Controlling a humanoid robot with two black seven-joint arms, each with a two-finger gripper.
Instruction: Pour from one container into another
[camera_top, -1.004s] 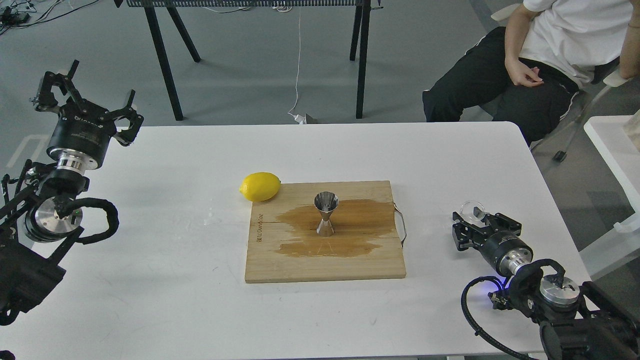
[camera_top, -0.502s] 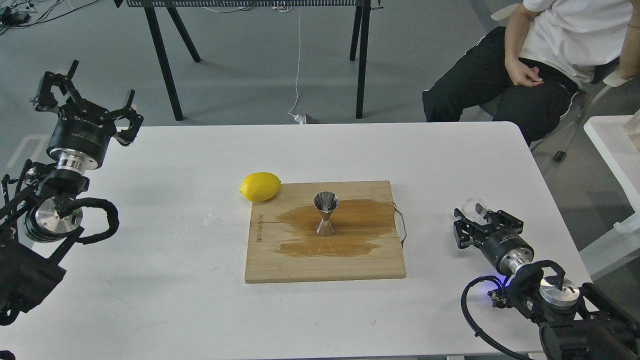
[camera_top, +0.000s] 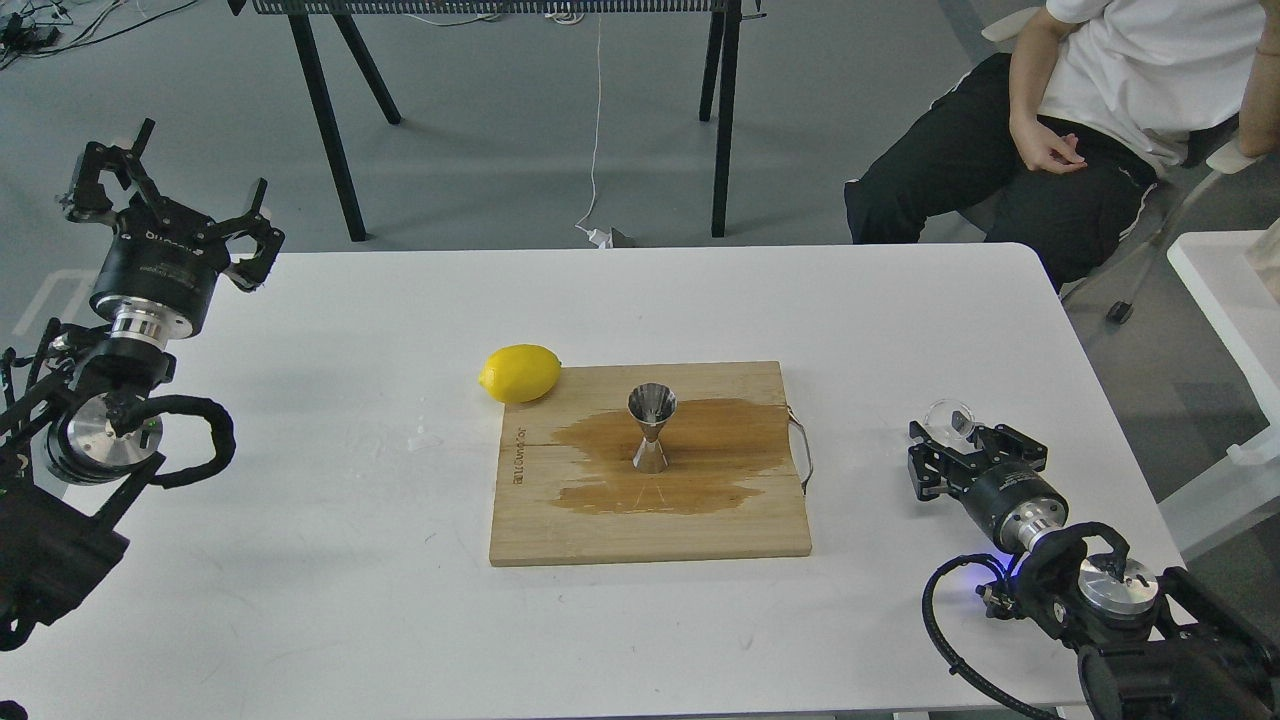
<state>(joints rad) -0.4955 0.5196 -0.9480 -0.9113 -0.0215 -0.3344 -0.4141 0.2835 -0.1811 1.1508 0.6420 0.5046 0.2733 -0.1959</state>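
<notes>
The shiny steel jigger (camera_top: 651, 428) stands upright on the wet stain in the middle of the wooden board (camera_top: 650, 520). The tiny clear glass cup (camera_top: 948, 416) sits on the white table right of the board. My right gripper (camera_top: 957, 443) lies low on the table just behind the cup, its fingers closed around the cup. My left gripper (camera_top: 170, 178) hangs open in the air over the table's far left corner, holding nothing.
A yellow lemon (camera_top: 520, 372) rests against the board's far left corner. The board's metal handle (camera_top: 803, 452) sticks out on its right side. A seated person (camera_top: 1080, 110) is beyond the table's far right corner, and a white bin (camera_top: 1225, 300) stands to the right.
My right gripper has closed around the glass cup, which stays in place. The left arm has barely shifted.
</notes>
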